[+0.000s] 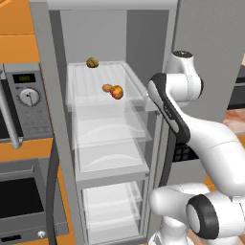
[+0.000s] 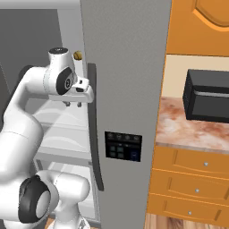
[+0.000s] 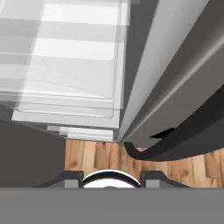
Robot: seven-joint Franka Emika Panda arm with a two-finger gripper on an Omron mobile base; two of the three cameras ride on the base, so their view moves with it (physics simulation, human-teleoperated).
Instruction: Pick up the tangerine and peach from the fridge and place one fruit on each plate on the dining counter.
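The fridge (image 1: 45, 119) stands open, with clear glass shelves inside. On the upper shelf lie the dull-orange tangerine (image 1: 107, 88) and, touching its right side, the red-orange peach (image 1: 117, 92). My gripper (image 2: 73, 104) hangs at the right edge of that shelf, close to the grey fridge door (image 2: 125, 67), pointing down. In the hand view the gripper (image 3: 111, 179) is open with nothing between its tips, looking down past the shelves (image 3: 65, 65) and the door (image 3: 175, 65) to the floor. The fruits sit to its left and farther back. The plates and the dining counter are out of view.
An olive-brown lumpy item (image 1: 92, 62) lies at the back of the top shelf. A silver microwave (image 1: 28, 100) and an oven (image 1: 19, 196) stand left of the fridge. The dark door handle (image 2: 93, 125) is right beside my hand. A wall counter (image 2: 192, 129) carries a black appliance (image 2: 208, 100).
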